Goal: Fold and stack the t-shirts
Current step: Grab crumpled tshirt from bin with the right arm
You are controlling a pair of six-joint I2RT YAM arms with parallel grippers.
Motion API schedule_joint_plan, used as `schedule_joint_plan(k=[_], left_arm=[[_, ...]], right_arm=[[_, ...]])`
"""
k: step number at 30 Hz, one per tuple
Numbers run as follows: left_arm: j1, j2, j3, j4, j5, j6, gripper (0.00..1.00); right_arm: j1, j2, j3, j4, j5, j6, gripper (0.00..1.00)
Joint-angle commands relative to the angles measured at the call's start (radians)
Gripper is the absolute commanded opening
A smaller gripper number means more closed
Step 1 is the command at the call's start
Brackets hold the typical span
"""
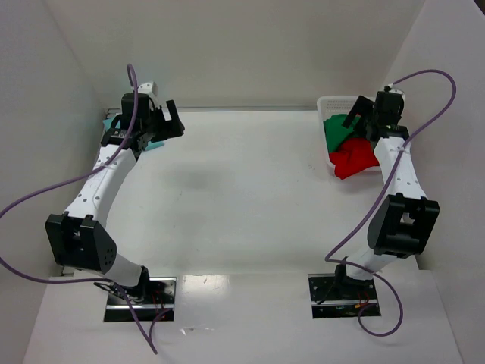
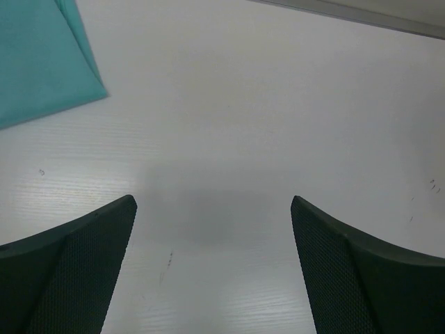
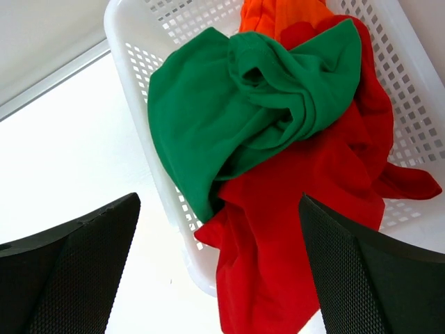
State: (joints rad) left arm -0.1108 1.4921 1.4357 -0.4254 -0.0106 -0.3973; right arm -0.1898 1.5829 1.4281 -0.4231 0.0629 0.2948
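A dark green t-shirt (image 3: 236,118) lies crumpled on top of a bright red t-shirt (image 3: 306,209) in the white mesh basket (image 3: 125,42). The red one spills over the basket's near rim onto the table (image 1: 355,161). An orange cloth (image 3: 278,14) shows at the basket's far end. My right gripper (image 3: 219,200) hangs open above the basket's near rim and the pile, holding nothing. A pale teal t-shirt (image 2: 42,56) lies flat at the far left of the table. My left gripper (image 2: 214,209) stands open over bare table just right of it, apart from the cloth.
The basket (image 1: 330,103) stands at the far right, close to the right wall. White walls enclose the table on the left, back and right. Purple cables loop from both arms. The teal t-shirt (image 1: 155,144) is mostly hidden under the left arm in the top view.
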Motion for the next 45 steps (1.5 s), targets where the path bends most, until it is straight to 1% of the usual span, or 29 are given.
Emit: schedule_joint_plan(k=[1,4,9,15,18,25,28,29,30,32,35,36,37,38,39,41,43,45], left_arm=[[-0.001,-0.020,-0.003,0.034,-0.008,-0.004,1.00],[-0.001,-0.020,-0.003,0.042,-0.022,0.012,1.00],[-0.001,-0.020,-0.003,0.065,-0.045,0.017,1.00],[-0.001,-0.009,0.006,0.093,-0.055,0.035,1.00],[-0.001,0.022,0.025,0.086,-0.013,0.035,1.00],[-0.001,0.033,0.002,0.083,-0.020,0.035,1.00],[-0.001,0.061,0.003,0.083,-0.020,0.035,1.00],[-0.001,0.072,0.014,0.083,-0.019,0.035,1.00],[-0.001,0.073,0.014,0.082,-0.011,0.035,1.00],[-0.001,0.083,0.014,0.074,-0.011,0.035,1.00],[-0.001,0.102,0.023,0.074,0.013,0.035,1.00],[-0.001,0.103,0.025,0.074,0.027,0.035,1.00],[-0.001,0.103,0.025,0.074,0.056,0.035,1.00],[0.005,0.109,0.033,0.074,0.077,0.041,1.00],[0.008,0.112,0.037,0.074,0.091,0.044,1.00],[0.008,0.112,0.048,0.074,0.115,0.051,1.00],[0.008,0.125,0.063,0.083,0.257,0.107,1.00],[0.008,0.132,0.080,0.083,0.391,0.151,1.00]], right_arm=[[-0.002,-0.024,0.004,0.048,-0.017,0.010,1.00],[-0.002,-0.010,0.022,0.055,-0.017,0.010,1.00],[-0.002,0.069,0.118,0.032,-0.017,0.010,1.00],[-0.002,0.202,0.226,0.013,-0.008,0.010,1.00],[-0.002,0.286,0.312,-0.028,-0.008,0.001,1.00],[-0.002,0.407,0.402,-0.040,0.020,-0.020,1.00],[-0.002,0.453,0.442,-0.074,0.035,-0.020,0.95],[-0.002,0.462,0.451,-0.074,0.035,-0.020,0.91],[-0.002,0.474,0.460,-0.075,0.035,-0.020,0.84],[-0.002,0.474,0.460,-0.083,0.046,-0.020,0.75],[-0.002,0.465,0.451,-0.074,0.073,-0.011,0.47],[-0.002,0.465,0.451,-0.074,0.075,-0.002,0.34],[-0.002,0.465,0.472,-0.074,0.084,0.007,0.18],[-0.002,0.465,0.504,-0.094,0.086,0.009,0.10],[-0.002,0.465,0.531,-0.112,0.086,0.009,0.05],[-0.002,0.476,0.586,-0.144,0.065,0.009,0.03],[-0.002,0.445,0.626,-0.157,0.023,-0.003,0.01],[-0.002,0.404,0.634,-0.148,0.012,-0.003,0.01]])
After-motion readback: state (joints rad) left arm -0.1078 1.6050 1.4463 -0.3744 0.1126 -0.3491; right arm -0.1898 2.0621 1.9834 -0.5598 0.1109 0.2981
